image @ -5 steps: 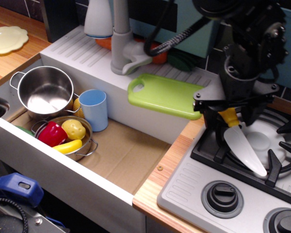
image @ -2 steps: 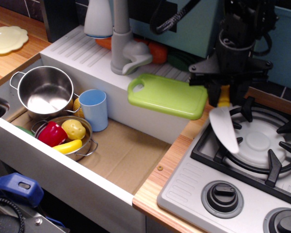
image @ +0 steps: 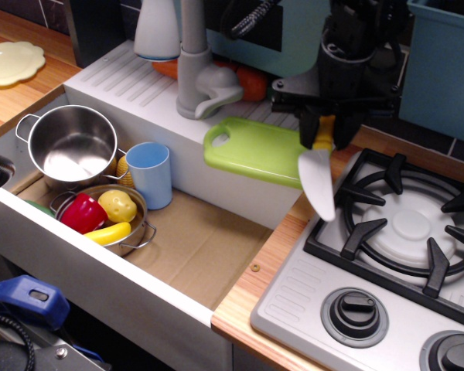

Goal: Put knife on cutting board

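My black gripper point(image: 324, 128) is shut on the yellow handle of the knife point(image: 318, 176). The white blade hangs down and forward in the air, over the right end of the lime-green cutting board point(image: 259, 151) and the stove's left edge. The board lies flat on the white ledge behind the sink, its handle hole at the left end. The gripper is just above the board's right end, whose corner the knife hides.
A grey stove point(image: 394, 232) with black grates and knobs is at right. The sink well holds a steel pot point(image: 71, 145), a blue cup point(image: 149, 175) and a bowl of toy food point(image: 103, 215). A grey faucet point(image: 193, 62) stands behind the board. A pale plate point(image: 10, 62) lies far left.
The gripper has lifted the knife off the stove burner and carried it left and back, from over the grate to over the board's right end.
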You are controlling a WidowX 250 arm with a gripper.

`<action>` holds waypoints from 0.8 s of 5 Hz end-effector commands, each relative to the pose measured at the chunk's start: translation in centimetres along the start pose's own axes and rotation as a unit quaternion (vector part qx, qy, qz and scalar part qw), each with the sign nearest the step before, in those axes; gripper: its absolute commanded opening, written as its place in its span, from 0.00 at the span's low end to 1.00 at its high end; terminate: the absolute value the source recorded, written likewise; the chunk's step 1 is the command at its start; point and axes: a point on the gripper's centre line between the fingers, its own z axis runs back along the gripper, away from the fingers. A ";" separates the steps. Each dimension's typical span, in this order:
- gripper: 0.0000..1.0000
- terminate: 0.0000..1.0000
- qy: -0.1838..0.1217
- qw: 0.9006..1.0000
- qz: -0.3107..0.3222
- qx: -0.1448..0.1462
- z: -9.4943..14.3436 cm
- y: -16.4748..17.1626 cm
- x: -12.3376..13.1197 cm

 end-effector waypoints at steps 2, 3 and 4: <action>0.00 0.00 -0.085 0.996 -0.040 -0.009 -0.8 1.1 4.5; 1.00 0.00 -0.089 0.993 -0.070 -0.030 -1.5 1.5 5.5; 1.00 0.00 -0.089 0.993 -0.070 -0.030 -1.5 1.5 5.5</action>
